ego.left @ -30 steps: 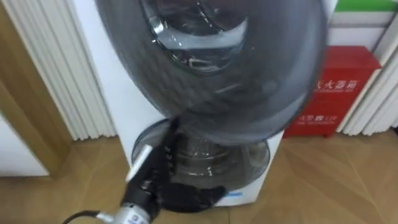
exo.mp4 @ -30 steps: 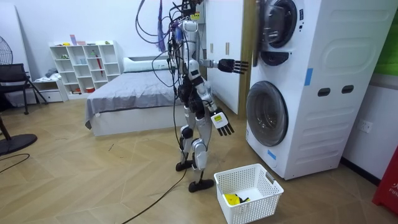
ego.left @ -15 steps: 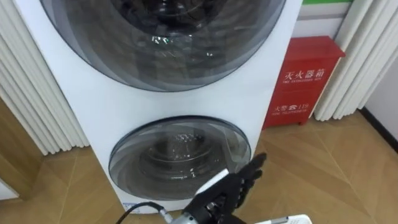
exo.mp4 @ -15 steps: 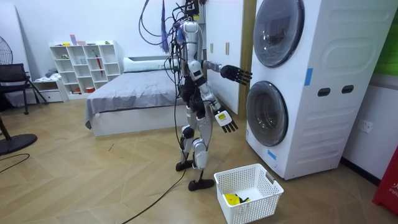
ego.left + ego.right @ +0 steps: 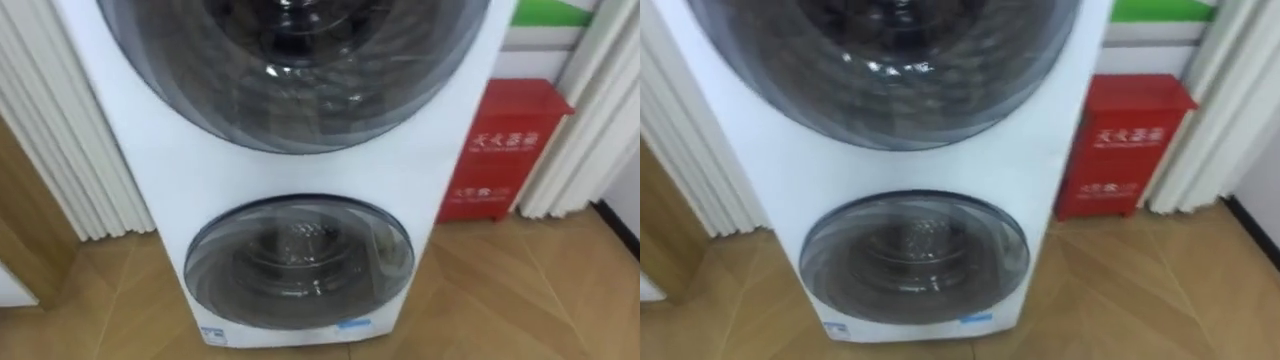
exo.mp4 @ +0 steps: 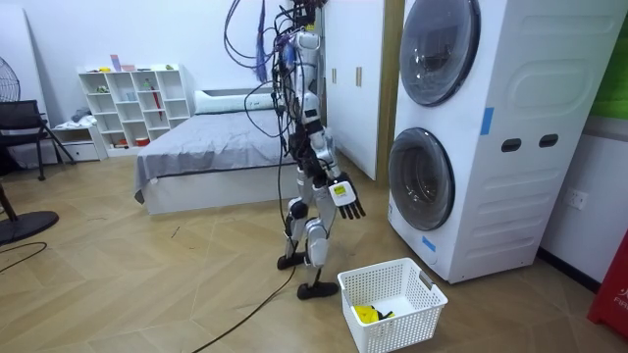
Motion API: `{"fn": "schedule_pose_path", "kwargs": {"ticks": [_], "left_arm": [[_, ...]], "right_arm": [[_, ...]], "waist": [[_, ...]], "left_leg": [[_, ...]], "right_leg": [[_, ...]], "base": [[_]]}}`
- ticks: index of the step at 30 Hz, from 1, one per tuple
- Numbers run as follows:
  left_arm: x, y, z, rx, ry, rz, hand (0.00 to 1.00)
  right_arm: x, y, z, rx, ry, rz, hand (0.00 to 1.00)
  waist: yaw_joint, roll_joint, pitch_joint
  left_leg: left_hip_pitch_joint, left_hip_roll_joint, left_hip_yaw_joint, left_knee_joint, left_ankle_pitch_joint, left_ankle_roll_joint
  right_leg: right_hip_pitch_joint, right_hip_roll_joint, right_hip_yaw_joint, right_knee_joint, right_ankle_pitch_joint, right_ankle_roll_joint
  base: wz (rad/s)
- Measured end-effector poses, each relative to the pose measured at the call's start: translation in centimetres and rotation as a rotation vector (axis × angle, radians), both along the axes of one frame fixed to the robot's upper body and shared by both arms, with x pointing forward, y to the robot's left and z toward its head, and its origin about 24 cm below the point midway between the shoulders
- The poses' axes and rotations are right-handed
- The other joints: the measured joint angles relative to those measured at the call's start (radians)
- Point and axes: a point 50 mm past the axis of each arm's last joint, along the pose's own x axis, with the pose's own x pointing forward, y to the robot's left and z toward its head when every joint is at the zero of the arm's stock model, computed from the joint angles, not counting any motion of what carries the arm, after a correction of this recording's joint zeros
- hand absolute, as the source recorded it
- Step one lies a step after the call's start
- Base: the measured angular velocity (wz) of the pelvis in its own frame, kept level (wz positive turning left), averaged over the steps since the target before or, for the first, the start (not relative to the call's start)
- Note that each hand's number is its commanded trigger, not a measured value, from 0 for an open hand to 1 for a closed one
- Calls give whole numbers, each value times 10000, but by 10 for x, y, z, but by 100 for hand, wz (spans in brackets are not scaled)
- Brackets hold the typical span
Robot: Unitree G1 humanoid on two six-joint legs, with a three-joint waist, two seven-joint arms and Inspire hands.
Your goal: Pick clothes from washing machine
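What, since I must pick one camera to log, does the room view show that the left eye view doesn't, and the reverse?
Room view adds: the robot standing before the stacked washing machines, its right hand hanging open at its side, a white basket on the floor near its feet holding a yellow item, and a bed behind it. Left eye view adds: the metal drum through the lower door, and a white ribbed panel left of the machines. Both share: the upper door and lower door, each shut.

Wood floor (image 6: 128, 284); grey bed (image 6: 206, 147), white shelf unit (image 6: 132, 103) by far wall (image 6: 118, 34); red cabinet (image 5: 505, 150) beside curtain (image 5: 585, 120).
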Motion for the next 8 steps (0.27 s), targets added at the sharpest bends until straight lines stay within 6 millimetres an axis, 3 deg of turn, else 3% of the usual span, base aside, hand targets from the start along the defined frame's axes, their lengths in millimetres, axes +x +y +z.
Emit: {"fn": "schedule_pose_path", "kwargs": {"ticks": [4, 8], "left_arm": [[-61, 10, -7, 1292, 1856, 1968, 0], [-88, -9, -13, 1113, 2881, 2767, 0]], "right_arm": [[-15, 0, -4, 152, 604, -222, 0], [-21, 2, -5, 320, 793, -497, 0]], "waist": [[352, 178, 37], [510, 217, 62]], "left_leg": [[372, 0, -27, -166, -35, -6], [443, -5, -58, -99, -154, -4]], "right_leg": [[328, -1, -50, -118, -18, 16], [462, -15, -70, -115, -90, 37]], "base": [[3], [1]]}}
